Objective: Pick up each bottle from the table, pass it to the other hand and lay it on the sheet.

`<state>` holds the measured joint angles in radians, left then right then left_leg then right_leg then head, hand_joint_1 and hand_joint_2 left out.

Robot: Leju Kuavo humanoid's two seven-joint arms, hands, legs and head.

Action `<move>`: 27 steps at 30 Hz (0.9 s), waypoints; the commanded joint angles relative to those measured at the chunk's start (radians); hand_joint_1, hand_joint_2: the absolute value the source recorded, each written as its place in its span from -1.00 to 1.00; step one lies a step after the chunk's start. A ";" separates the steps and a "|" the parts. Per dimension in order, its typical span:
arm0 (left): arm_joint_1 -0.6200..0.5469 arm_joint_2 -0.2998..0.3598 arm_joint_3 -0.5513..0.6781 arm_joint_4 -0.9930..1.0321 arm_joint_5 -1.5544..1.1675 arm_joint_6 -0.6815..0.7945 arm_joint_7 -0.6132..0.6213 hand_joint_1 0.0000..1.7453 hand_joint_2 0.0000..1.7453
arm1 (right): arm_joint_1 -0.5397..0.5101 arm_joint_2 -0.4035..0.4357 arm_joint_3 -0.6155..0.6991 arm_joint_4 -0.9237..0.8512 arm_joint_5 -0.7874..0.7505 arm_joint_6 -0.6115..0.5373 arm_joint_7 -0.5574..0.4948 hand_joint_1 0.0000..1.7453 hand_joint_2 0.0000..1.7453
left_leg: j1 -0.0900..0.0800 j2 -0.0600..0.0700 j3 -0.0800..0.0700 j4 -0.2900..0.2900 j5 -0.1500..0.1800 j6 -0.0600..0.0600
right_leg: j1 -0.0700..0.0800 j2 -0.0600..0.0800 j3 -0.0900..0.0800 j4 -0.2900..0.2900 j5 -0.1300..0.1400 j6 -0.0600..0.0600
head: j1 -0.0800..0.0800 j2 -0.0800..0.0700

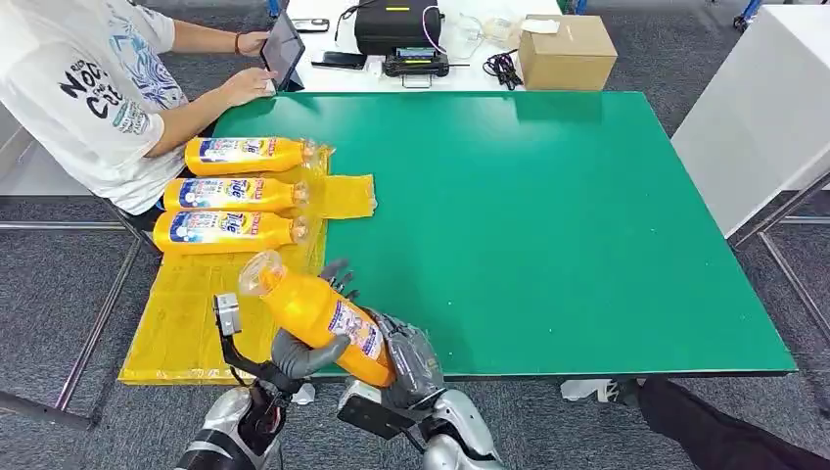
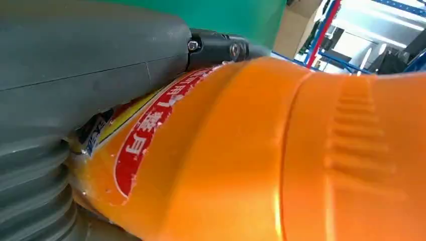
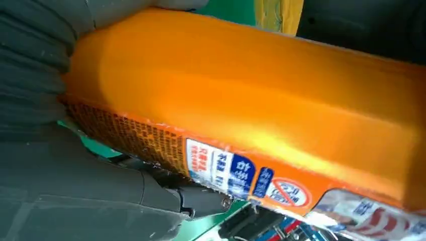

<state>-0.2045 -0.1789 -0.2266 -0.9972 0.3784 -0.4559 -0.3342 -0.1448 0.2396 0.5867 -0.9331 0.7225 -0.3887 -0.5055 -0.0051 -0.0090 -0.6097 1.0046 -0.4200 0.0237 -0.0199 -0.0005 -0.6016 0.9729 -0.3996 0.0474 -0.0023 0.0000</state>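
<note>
An orange bottle (image 1: 313, 313) with a clear cap end is held tilted in the air over the table's near edge, cap pointing up and to the left. My left hand (image 1: 299, 357) wraps its thumb across the bottle's lower body. My right hand (image 1: 411, 364) grips the base end from the right. Both wrist views look close onto the bottle (image 2: 281, 150) (image 3: 251, 100) pressed against the left hand (image 2: 75, 75) and the right hand (image 3: 50, 165). Three matching bottles (image 1: 245, 154) (image 1: 235, 193) (image 1: 230, 231) lie side by side on the yellow sheet (image 1: 186, 323).
The green table (image 1: 548, 215) stretches wide to the right. A seated person (image 1: 88, 88) with a tablet (image 1: 282, 47) is at the far left corner. A cardboard box (image 1: 566, 51) and black devices (image 1: 396, 29) stand behind; a white table (image 1: 763, 108) is on the right.
</note>
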 commanded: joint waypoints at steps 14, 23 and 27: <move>-0.021 -0.025 0.063 -0.137 -0.068 0.209 -0.050 1.00 1.00 | 0.042 -0.047 0.020 -0.068 -0.009 0.007 0.027 -1.00 -1.00 | 0.002 -0.002 0.002 0.001 -0.002 -0.001 | 0.002 -0.003 0.004 0.000 -0.002 -0.002 | 0.000 0.000; -0.021 -0.027 0.065 -0.133 -0.068 0.212 -0.051 1.00 1.00 | 0.044 -0.046 0.020 -0.074 -0.009 0.011 0.028 -1.00 -1.00 | 0.001 -0.001 0.001 0.000 0.000 -0.001 | 0.001 -0.002 0.002 -0.001 -0.001 -0.001 | 0.000 0.000; -0.021 -0.027 0.065 -0.133 -0.068 0.212 -0.051 1.00 1.00 | 0.044 -0.046 0.020 -0.074 -0.009 0.011 0.028 -1.00 -1.00 | 0.001 0.000 0.001 0.000 -0.001 -0.001 | 0.001 -0.001 0.002 0.000 -0.001 -0.001 | 0.000 0.000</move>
<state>-0.1824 -0.2003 -0.1957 -1.1456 0.3109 -0.2483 -0.3819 -0.1043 0.2251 0.6001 -1.0041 0.7141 -0.3857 -0.4795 -0.0051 -0.0087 -0.6099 1.0047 -0.4200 0.0237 -0.0199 -0.0004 -0.6018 0.9729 -0.3995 0.0475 -0.0019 0.0000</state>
